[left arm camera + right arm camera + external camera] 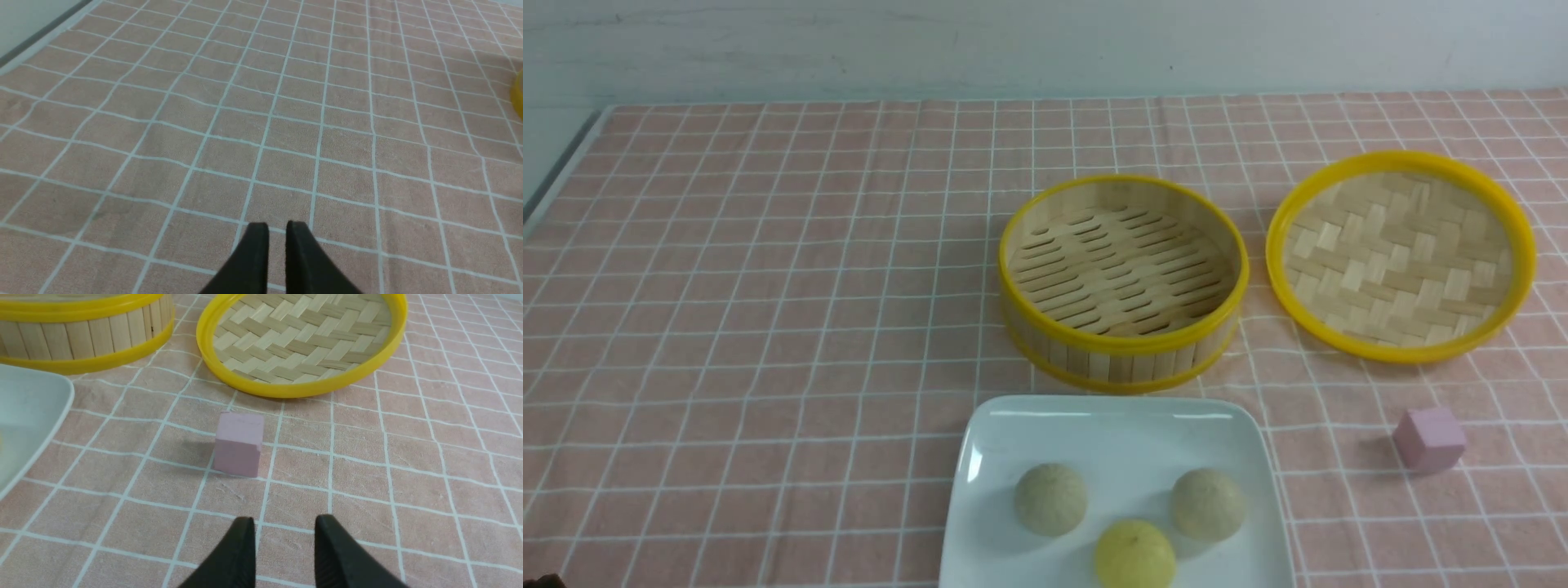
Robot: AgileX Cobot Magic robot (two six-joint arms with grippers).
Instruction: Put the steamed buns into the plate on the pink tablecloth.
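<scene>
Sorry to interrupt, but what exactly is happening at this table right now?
All three steamed buns already sit in the plate, and the bamboo steamer basket behind it is empty, its lid alongside. Neither arm holds anything: the right gripper hangs open near the pink cube, the left gripper over bare tablecloth.
</scene>
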